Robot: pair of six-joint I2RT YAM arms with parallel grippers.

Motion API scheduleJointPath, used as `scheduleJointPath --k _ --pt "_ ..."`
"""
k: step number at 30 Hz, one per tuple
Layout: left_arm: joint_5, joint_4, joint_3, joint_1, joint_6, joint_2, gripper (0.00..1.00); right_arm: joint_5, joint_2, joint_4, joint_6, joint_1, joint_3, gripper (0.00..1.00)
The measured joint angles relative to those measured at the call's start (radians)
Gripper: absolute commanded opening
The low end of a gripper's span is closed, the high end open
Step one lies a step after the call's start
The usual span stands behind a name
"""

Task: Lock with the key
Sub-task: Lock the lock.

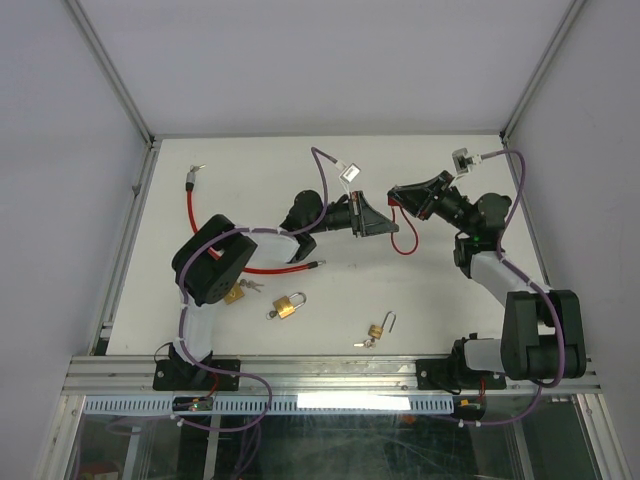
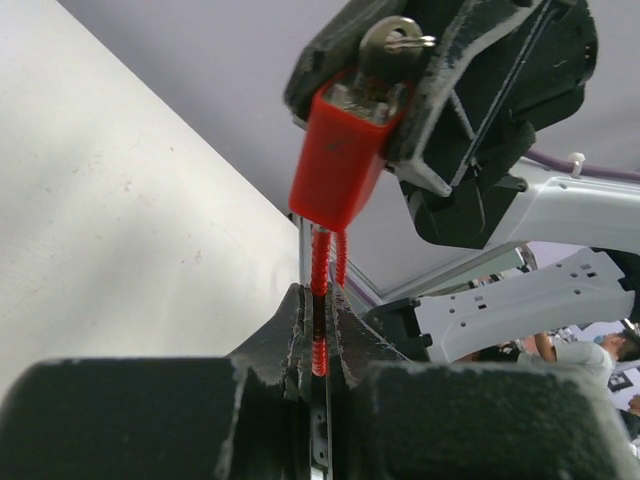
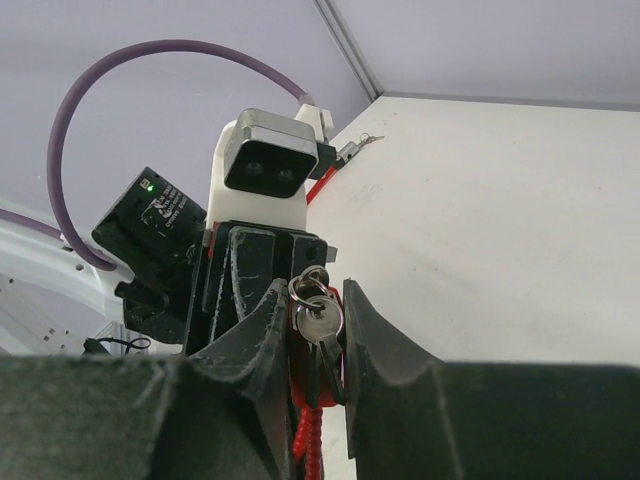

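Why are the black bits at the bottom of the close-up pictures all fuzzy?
Left wrist view: the left gripper is very near the lens, so it blurs, while the red lock looks sharp. Right wrist view: the same goes for the right gripper, yet the key is crisp. Top view: everything looks evenly sharp.

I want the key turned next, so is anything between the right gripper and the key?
Nothing visible. The key sits in the red lock body, between the fingers of the right gripper, while the left gripper clamps the red cable just below.
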Motion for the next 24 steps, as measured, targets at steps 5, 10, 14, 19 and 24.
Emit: scheduleJointPath --k 5,10,14,19,24 --pt "-0.002 0.060 -0.004 -0.010 -0.050 0.000 0.00 0.003 -0.004 -0.009 -0.019 0.000 0.000 0.00" --pt "-0.026 0.095 -0.035 -0.010 -0.065 0.000 0.00 0.002 -0.004 -0.023 -0.026 0.000 0.000 0.00" --pt "-0.038 0.085 -0.062 -0.004 -0.036 -0.012 0.00 0.002 -0.004 -0.036 -0.037 0.000 -0.003 0.00" --pt "-0.040 0.058 -0.070 0.008 0.006 -0.019 0.00 0.008 -0.004 -0.036 -0.043 -0.001 -0.004 0.00" --pt "-0.056 0.000 -0.068 0.023 0.050 -0.019 0.00 0.000 -0.004 -0.039 -0.042 -0.001 -0.004 0.00"
